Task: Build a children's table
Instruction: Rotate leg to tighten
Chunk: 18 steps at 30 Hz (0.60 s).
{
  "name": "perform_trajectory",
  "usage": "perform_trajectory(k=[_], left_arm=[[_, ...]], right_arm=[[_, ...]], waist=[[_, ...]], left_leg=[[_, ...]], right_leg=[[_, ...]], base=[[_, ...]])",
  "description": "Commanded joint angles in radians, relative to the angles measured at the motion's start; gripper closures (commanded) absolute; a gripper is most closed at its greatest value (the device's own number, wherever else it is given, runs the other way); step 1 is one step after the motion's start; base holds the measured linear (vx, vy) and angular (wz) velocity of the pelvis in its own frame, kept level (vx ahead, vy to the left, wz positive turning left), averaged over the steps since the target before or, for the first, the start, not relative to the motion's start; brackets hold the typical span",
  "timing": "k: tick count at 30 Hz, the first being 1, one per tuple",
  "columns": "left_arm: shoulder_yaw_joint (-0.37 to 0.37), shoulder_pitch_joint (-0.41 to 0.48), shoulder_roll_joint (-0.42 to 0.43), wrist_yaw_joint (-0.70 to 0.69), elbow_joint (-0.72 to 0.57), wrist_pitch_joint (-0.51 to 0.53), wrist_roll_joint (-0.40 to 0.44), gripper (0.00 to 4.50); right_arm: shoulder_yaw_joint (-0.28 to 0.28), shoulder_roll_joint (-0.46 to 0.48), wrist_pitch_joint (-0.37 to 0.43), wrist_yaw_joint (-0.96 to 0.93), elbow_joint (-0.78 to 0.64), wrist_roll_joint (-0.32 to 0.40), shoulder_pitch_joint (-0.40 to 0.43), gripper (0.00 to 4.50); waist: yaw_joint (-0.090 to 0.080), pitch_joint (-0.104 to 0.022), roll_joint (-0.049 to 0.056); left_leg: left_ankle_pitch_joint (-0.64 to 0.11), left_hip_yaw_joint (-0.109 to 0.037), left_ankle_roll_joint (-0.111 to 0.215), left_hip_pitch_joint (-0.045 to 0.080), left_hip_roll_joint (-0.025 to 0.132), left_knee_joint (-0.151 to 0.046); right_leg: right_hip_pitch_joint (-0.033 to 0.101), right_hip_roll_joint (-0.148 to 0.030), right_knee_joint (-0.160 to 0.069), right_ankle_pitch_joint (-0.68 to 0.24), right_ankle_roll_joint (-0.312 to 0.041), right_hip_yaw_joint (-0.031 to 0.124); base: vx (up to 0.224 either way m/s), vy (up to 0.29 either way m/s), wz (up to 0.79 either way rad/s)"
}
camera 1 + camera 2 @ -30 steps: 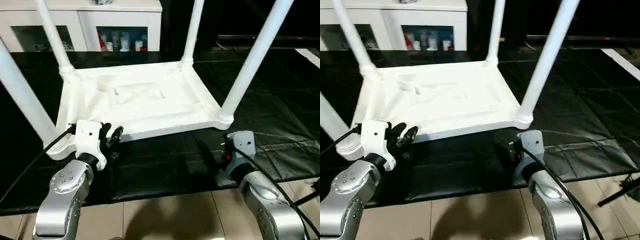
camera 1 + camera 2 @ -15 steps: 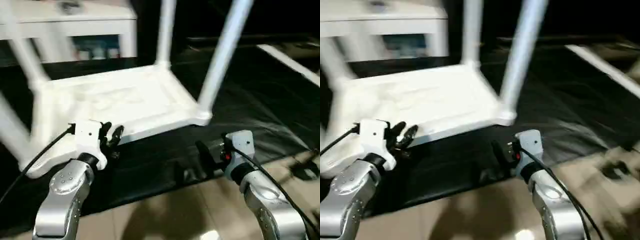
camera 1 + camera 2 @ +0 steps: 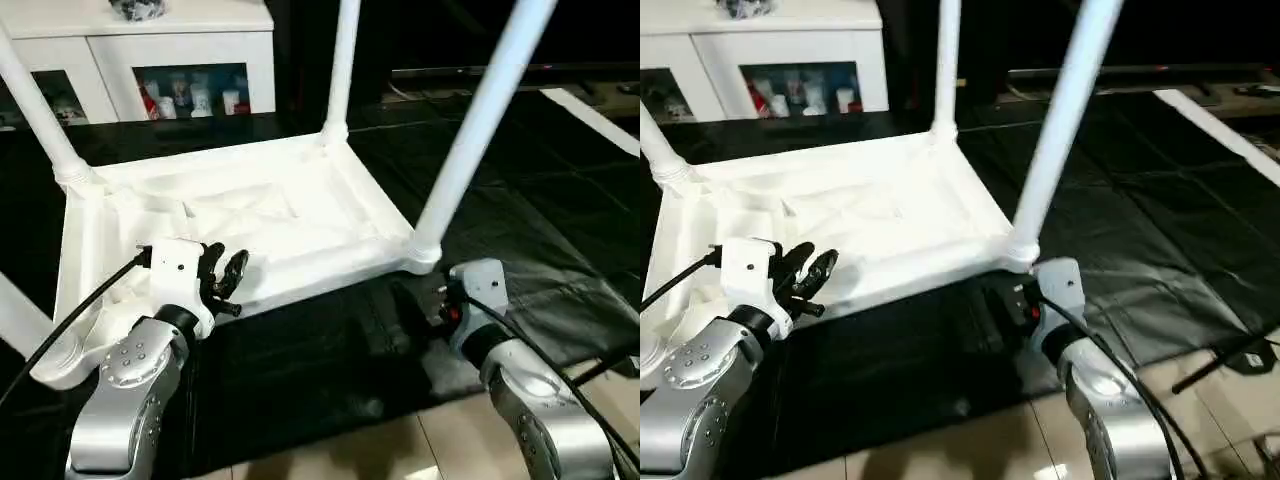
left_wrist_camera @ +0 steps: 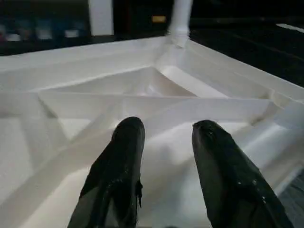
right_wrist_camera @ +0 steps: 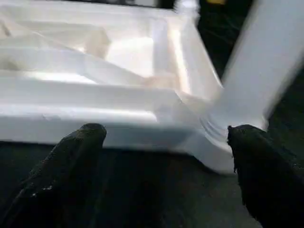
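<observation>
Right gripper [image 5: 161, 156]: jaws spread wide, empty, aimed at near corner socket of children's table [image 3: 250, 210], just beside it. Left gripper [image 4: 164, 156]: half open, empty, above near rim. Table inverted on black mat [image 3: 300, 350], legs upright. Right arm judged nearer that corner leg [image 3: 470, 130].

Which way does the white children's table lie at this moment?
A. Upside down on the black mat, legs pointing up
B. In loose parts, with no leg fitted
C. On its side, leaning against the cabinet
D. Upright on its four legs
A: the children's table rests top-down on the black mat, ribbed underside showing, with its legs rising from the corner sockets.
</observation>
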Motion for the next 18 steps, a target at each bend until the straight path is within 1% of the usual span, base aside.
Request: perform_trajectory(k=[1, 2, 3, 4, 5, 6, 7, 8, 9, 10, 11, 12, 13, 14, 15, 16, 17, 18], left_arm=[[-0.005, -0.006, 0.0, 0.005, -0.006, 0.002, -0.005, 2.62], [-0.005, -0.007, 0.0, 0.006, -0.005, 0.001, -0.005, 2.62], [-0.006, -0.007, 0.0, 0.006, -0.004, 0.001, -0.005, 2.62], [-0.006, -0.008, -0.001, 0.006, -0.004, 0.002, -0.005, 2.62], [-0.006, -0.008, -0.001, 0.006, -0.004, 0.002, -0.005, 2.62], [-0.007, -0.008, -0.001, 0.006, -0.004, 0.002, -0.005, 2.62], [-0.007, -0.009, -0.002, 0.007, -0.004, 0.001, -0.006, 2.62], [-0.008, -0.009, -0.002, 0.007, -0.003, 0.001, -0.006, 2.62], [-0.008, -0.009, -0.003, 0.008, -0.003, 0.001, -0.005, 2.62], [-0.009, -0.009, -0.003, 0.008, -0.003, 0.001, -0.006, 2.62], [-0.006, -0.008, -0.006, 0.004, -0.002, -0.006, -0.012, 2.62], [-0.005, -0.007, -0.008, 0.001, -0.002, -0.011, -0.017, 2.62], [-0.007, -0.007, -0.006, -0.005, -0.004, -0.006, -0.017, 2.62], [-0.007, -0.007, -0.006, -0.005, -0.004, -0.006, -0.017, 2.62], [-0.023, -0.005, 0.015, -0.042, -0.009, -0.008, -0.019, 2.62], [-0.038, -0.004, 0.036, -0.079, -0.011, -0.013, -0.03, 2.62], [-0.048, -0.003, 0.052, -0.106, -0.012, -0.018, -0.039, 2.62], [-0.065, -0.007, 0.088, -0.166, -0.013, -0.021, -0.053, 2.62]], right_arm=[[0.0, -0.004, -0.006, 0.013, 0.001, 0.004, -0.005, 0.0], [0.0, -0.005, -0.007, 0.015, 0.003, 0.006, -0.006, 0.0], [0.0, -0.005, -0.007, 0.018, 0.004, 0.007, -0.007, 0.0], [-0.002, -0.006, -0.01, 0.022, 0.007, 0.01, -0.008, 0.0], [-0.002, -0.006, -0.01, 0.022, 0.007, 0.01, -0.008, 0.0], [0.003, -0.013, -0.011, 0.03, 0.008, 0.008, -0.01, 0.0], [0.017, -0.03, -0.017, 0.05, 0.013, 0.0, -0.015, 0.0], [0.024, -0.038, -0.021, 0.058, 0.015, -0.005, -0.017, 0.0], [0.027, -0.042, -0.026, 0.062, 0.018, -0.008, -0.016, 0.0], [0.029, -0.043, -0.031, 0.065, 0.022, -0.01, -0.014, 0.0], [0.021, -0.033, -0.035, 0.066, 0.033, 0.002, -0.009, 0.0], [0.014, -0.026, -0.037, 0.067, 0.04, 0.012, -0.005, 0.0], [0.021, -0.033, -0.05, 0.08, 0.049, 0.009, -0.003, 0.0], [0.021, -0.033, -0.05, 0.08, 0.049, 0.009, -0.003, 0.0], [0.045, -0.061, -0.092, 0.132, 0.076, 0.002, 0.007, 0.0], [0.057, -0.079, -0.122, 0.165, 0.094, -0.001, 0.015, 0.0], [0.064, -0.088, -0.141, 0.186, 0.105, -0.001, 0.021, 0.0], [0.07, -0.102, -0.167, 0.221, 0.123, 0.005, 0.026, 0.0]], waist=[[-0.06, -0.075, 0.024], [-0.05, -0.058, 0.012], [-0.042, -0.05, -0.023], [-0.018, -0.044, -0.048], [0.023, -0.042, -0.058], [0.038, -0.034, -0.045], [0.033, -0.024, -0.051], [0.037, -0.019, -0.032], [0.029, -0.011, -0.006], [0.025, -0.007, 0.012], [0.0, 0.017, 0.054], [-0.027, -0.031, 0.068], [-0.053, -0.066, 0.062], [-0.049, -0.067, 0.064], [-0.045, -0.068, 0.049], [-0.037, -0.066, 0.041], [-0.016, -0.065, 0.006], [-0.004, -0.055, -0.018]], left_leg=[[0.539, -0.136, 0.452, 0.179, 0.137, -0.06], [0.518, -0.15, 0.506, 0.179, 0.174, -0.066], [0.332, -0.058, 0.389, 0.092, 0.065, -0.038], [0.206, 0.012, 0.328, 0.008, -0.046, 0.003], [0.025, 0.008, 0.23, -0.102, -0.076, 0.129], [0.032, -0.009, 0.164, -0.121, -0.057, 0.152], [0.122, -0.012, 0.027, -0.141, -0.054, 0.145], [0.151, -0.014, 0.014, -0.129, -0.04, 0.119], [0.181, -0.014, 0.028, -0.111, -0.005, 0.043], [0.16, -0.01, 0.039, -0.099, 0.005, 0.005], [-0.045, -0.032, 0.056, -0.091, 0.033, -0.079], [-0.08, -0.118, 0.134, -0.012, 0.097, -0.101], [0.129, -0.169, 0.307, 0.047, 0.129, -0.079], [0.364, -0.175, 0.388, 0.048, 0.126, -0.05], [0.8, -0.164, 0.451, 0.031, 0.127, -0.023], [0.97, -0.153, 0.43, 0.007, 0.109, -0.019], [0.945, -0.093, 0.312, -0.057, 0.025, -0.001], [0.618, -0.042, 0.219, -0.091, -0.026, 0.005]], right_leg=[[-0.127, -0.048, 0.059, 0.029, -0.086, -0.012], [-0.174, -0.1, 0.087, -0.054, -0.013, 0.012], [-0.103, -0.123, 0.003, 0.077, -0.049, 0.057], [-0.001, -0.105, -0.044, 0.07, -0.077, 0.103], [0.125, -0.199, -0.111, -0.079, -0.213, 0.227], [0.13, -0.213, -0.106, -0.087, -0.257, 0.22], [0.119, -0.158, -0.101, -0.026, -0.3, 0.155], [0.101, -0.162, -0.118, -0.048, -0.31, 0.133], [0.083, -0.142, -0.141, -0.203, -0.3, 0.073], [0.086, -0.127, -0.152, -0.278, -0.277, 0.046], [0.073, -0.06, -0.128, -0.337, -0.192, -0.015], [0.032, -0.016, -0.004, -0.17, -0.127, -0.031], [-0.038, -0.039, 0.059, -0.019, -0.062, -0.014], [-0.068, -0.046, 0.069, 0.035, -0.019, -0.002], [-0.093, -0.076, 0.063, 0.144, 0.052, 0.027], [-0.083, -0.088, 0.043, 0.209, 0.085, 0.043], [-0.053, -0.116, -0.036, 0.363, 0.096, 0.077], [-0.033, -0.138, -0.054, 0.418, 0.045, 0.089]], base=[[0.084, -0.054, 0.1], [0.051, -0.084, -0.05], [0.051, -0.084, -0.05], [0.037, -0.058, 0.12], [0.061, -0.036, 0.13], [0.061, -0.036, 0.13], [0.088, -0.039, -0.04], [0.075, -0.004, -0.04], [0.075, -0.004, -0.04], [0.113, 0.056, 0.03], [0.149, 0.092, 0.04], [0.149, 0.092, 0.04], [0.152, 0.053, 0.0], [0.128, 0.018, -0.02], [0.128, 0.018, -0.02], [0.069, 0.002, -0.17], [0.0, 0.0, 0.0], [0.0, 0.0, 0.0]])
